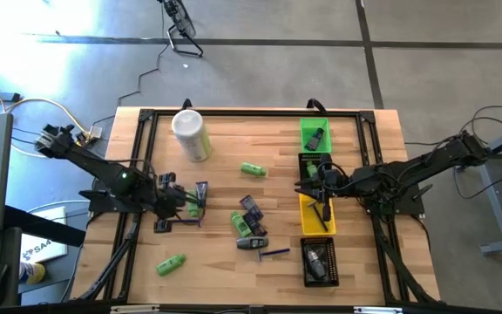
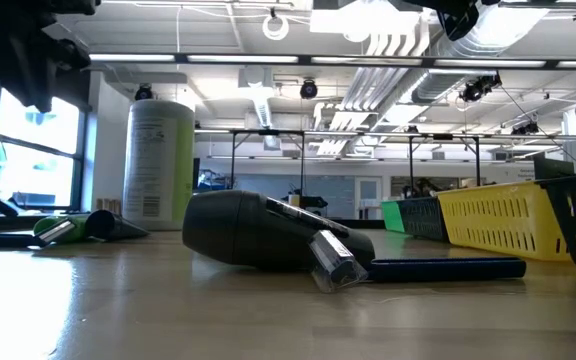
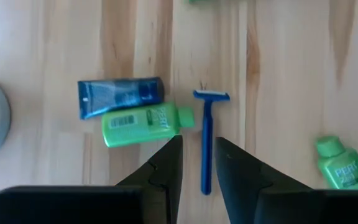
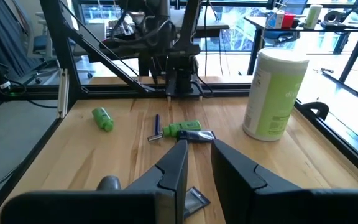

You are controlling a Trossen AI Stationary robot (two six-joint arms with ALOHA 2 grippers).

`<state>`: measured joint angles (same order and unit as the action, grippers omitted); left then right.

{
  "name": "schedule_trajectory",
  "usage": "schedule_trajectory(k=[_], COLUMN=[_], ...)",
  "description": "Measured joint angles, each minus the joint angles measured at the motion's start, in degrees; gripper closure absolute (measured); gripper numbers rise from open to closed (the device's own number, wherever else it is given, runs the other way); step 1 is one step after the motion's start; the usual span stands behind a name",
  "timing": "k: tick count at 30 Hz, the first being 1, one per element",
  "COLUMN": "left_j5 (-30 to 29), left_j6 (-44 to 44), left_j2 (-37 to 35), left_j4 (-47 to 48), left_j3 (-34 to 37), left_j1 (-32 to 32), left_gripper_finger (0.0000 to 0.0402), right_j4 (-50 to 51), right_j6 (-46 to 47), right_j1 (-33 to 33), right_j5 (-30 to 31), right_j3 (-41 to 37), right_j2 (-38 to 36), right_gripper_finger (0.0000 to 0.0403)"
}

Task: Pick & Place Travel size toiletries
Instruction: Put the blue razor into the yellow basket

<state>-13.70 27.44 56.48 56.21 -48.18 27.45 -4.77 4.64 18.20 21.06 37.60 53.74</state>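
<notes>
Left wrist view: the left tool [image 3: 197, 163], fingers narrowly apart and empty, hovers over a blue razor [image 3: 207, 138] whose long handle runs between them; the right tool [image 4: 197, 165], also slightly parted, holds nothing.

Grey floor [image 1: 260, 22], windows [image 2: 30, 135], ceiling pipes [image 2: 398, 40]

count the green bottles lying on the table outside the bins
4. One near the front left corner, one beside the left gripper, one mid-table right of the canister, one in the central cluster. More may be hidden under the arms.
</notes>
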Motion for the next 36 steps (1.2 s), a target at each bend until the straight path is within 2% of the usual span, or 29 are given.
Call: schedule_trajectory(k=[11,21,28,36], left_j5=[0.6,1.2,3.5,5.2], left_j6=[0.0,0.1,1.8,3.1], left_j2=[6.3,11.3,14.3,15.5], left_j4=[-0.5,0.7,0.9,-6.9], left_j3=[0.0,0.0,0.1,6.9], left_j1=[0.3,0.3,0.3,0.3], left_gripper_finger=[0.031,0.0252,0.0245,0.0245], right_j4=[0.2,0.2,0.3,1.2], right_j6=[-0.3,-0.4,-0.4,-0.3], right_j1=[0.0,0.0,0.0,0.0], right_j5=[0.0,0.0,0.0,0.0], right_j3=[0.0,0.0,0.0,0.0], right_j2=[0.0,0.2,0.2,0.2], right_gripper_finger=[0.0339,0.0339,0.0339,0.0339])
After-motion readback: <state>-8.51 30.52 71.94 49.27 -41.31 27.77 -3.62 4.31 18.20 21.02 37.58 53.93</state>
